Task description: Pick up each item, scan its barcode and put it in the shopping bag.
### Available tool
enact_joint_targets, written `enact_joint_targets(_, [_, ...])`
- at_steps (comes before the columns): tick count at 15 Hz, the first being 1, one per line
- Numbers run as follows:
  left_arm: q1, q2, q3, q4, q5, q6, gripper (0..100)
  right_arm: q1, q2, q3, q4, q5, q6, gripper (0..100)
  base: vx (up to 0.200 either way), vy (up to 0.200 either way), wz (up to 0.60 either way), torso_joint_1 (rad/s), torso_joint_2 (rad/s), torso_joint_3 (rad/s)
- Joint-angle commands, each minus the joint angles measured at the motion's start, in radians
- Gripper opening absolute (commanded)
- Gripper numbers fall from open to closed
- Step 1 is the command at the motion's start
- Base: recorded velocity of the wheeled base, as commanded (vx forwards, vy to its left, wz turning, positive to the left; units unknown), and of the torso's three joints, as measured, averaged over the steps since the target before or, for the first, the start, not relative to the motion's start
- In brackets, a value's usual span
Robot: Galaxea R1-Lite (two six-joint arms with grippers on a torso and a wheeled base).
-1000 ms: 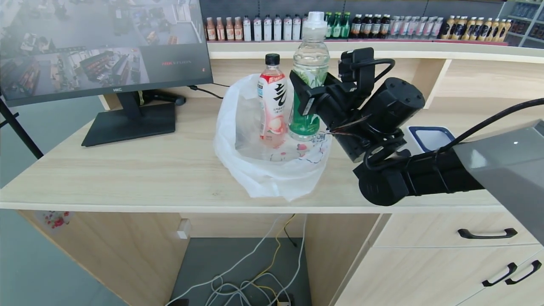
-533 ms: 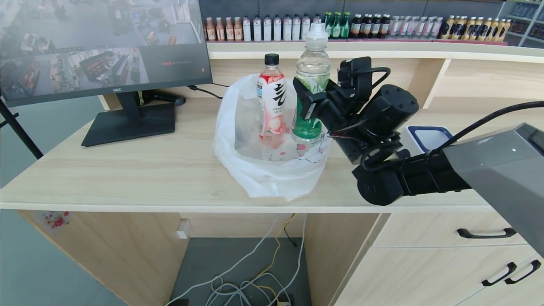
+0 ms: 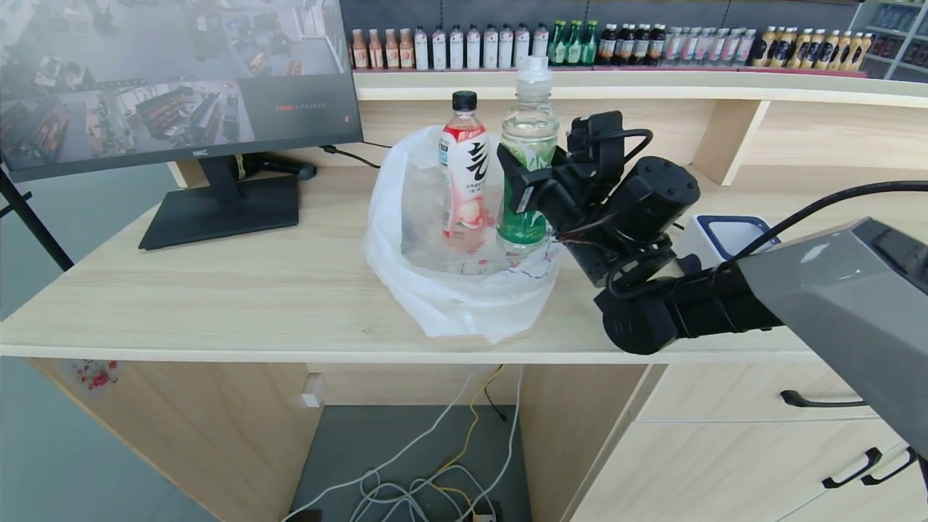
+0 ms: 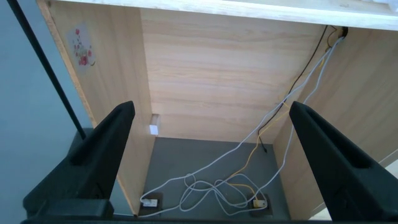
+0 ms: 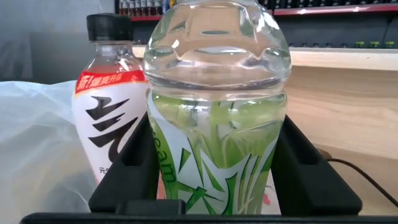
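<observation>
Green-label bottle [image 3: 528,145] stands upright inside the white shopping bag [image 3: 435,297] at frame centre, just right of the pink bottle [image 3: 464,174]. Right gripper [image 3: 528,190] is clamped on its label; left gripper [image 4: 211,109] hangs spread wide before the cables [image 4: 211,186].

Colours: clear bottle [image 3: 531,127] has white cap and green-white leaf-pattern label; pink bottle [image 3: 464,181] has black cap, red band, black brush strokes. Translucent white shopping bag [image 3: 406,239] carries red-blue print; table [image 3: 217,290] is pale wood grain.
</observation>
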Motion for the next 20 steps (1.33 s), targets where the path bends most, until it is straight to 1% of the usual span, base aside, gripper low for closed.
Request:
enact_joint_targets(1, [0.0, 0.0, 0.0, 0.0, 0.0, 0.0, 100, 0.001, 0.019, 0.001, -0.002, -0.003, -0.006, 0, 0.0, 0.0, 0.0, 0.0, 0.0, 0.0])
enact_joint_targets(8, [0.0, 0.0, 0.0, 0.0, 0.0, -0.002, 100, -0.029, 0.023, 0.012, 0.009, 0.004, -0.022, 0, 0.0, 0.0, 0.0, 0.0, 0.0, 0.0])
enact_joint_targets(15, [0.0, 0.0, 0.0, 0.0, 0.0, 0.0, 100, -0.038, 0.023, 0.107, -0.027, 0.007, -0.015, 0, 0.0, 0.0, 0.0, 0.0, 0.0, 0.0])
enact_joint_targets(18, [0.0, 0.0, 0.0, 0.0, 0.0, -0.002, 100, -0.052, 0.021, 0.113, -0.033, 0.007, -0.013, 0, 0.0, 0.0, 0.0, 0.0, 0.0, 0.0])
enact_joint_targets(20, [0.0, 0.0, 0.0, 0.0, 0.0, -0.002, 100, -0.054, 0.018, 0.147, -0.057, 0.021, 0.022, 0, 0.0, 0.0, 0.0, 0.0, 0.0, 0.0])
